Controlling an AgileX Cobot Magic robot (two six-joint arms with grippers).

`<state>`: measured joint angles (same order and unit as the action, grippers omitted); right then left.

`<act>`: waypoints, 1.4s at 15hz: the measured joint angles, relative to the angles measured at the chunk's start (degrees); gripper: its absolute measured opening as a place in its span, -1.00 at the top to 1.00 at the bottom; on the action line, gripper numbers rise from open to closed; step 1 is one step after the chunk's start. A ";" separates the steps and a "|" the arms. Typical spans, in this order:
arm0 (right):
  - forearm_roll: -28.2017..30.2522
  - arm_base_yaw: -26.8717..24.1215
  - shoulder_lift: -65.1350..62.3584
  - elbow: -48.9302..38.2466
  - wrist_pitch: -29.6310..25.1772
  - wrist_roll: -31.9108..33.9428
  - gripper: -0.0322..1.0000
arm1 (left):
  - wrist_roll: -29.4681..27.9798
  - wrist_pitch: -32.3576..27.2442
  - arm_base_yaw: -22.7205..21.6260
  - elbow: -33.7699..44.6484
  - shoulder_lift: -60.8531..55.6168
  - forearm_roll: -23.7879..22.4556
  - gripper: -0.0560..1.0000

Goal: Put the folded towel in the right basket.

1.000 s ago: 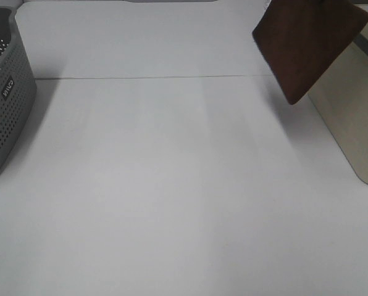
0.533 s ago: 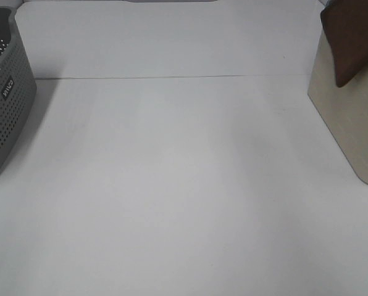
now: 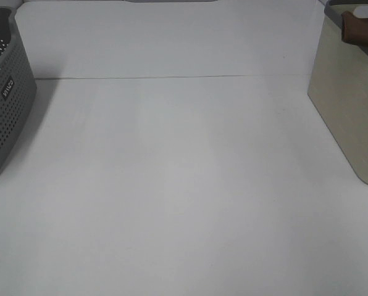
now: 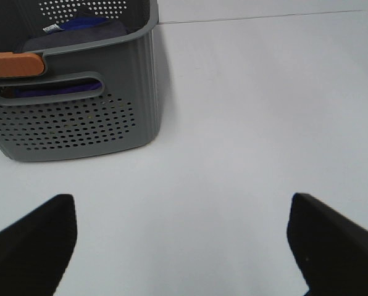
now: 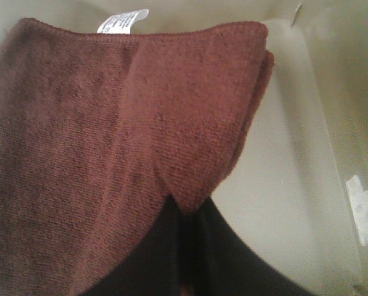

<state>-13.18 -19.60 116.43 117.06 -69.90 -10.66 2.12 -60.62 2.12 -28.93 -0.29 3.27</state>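
Note:
The folded towel [image 3: 361, 29], dark reddish-brown, shows at the top right of the high view, just inside the dark rim of the right basket [image 3: 347, 117], a beige solid-walled bin. In the right wrist view the towel [image 5: 110, 135] hangs in folds over the basket's beige inside [image 5: 295, 160], with a white tag at its edge. My right gripper [image 5: 185, 234] is shut on the towel's lower fold. My left gripper [image 4: 184, 246] is open and empty above the white table, near the grey basket. Neither gripper shows in the high view.
A grey perforated basket [image 3: 5, 92] with a small label stands at the left edge; in the left wrist view the grey basket [image 4: 79, 117] holds a blue cloth and has a grey handle cut-out. A seam [image 3: 171, 77] crosses the white table.
The towel has moved right and down, from hanging beside the beige basket's near wall to inside its rim. The left side has not changed.

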 joint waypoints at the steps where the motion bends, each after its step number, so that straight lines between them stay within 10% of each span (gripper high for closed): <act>1: 0.74 0.00 1.49 0.00 0.00 0.46 0.88 | 0.00 0.00 0.00 0.00 0.00 0.00 -0.77; 8: 5.27 0.00 5.39 0.00 0.06 4.41 -0.36 | 0.00 0.00 0.00 0.00 0.00 0.00 -0.77; 14: -5.21 0.29 -2.18 0.00 0.00 4.24 -0.47 | 0.00 0.00 0.00 0.00 0.00 0.00 -0.77; 21: 2.18 14.78 -13.98 -0.11 -0.11 5.79 -0.47 | 0.00 0.00 0.00 0.00 0.00 0.00 -0.77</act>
<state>-11.00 -4.81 102.44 116.94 -70.02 -4.87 2.12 -60.62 2.12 -28.93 -0.29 3.27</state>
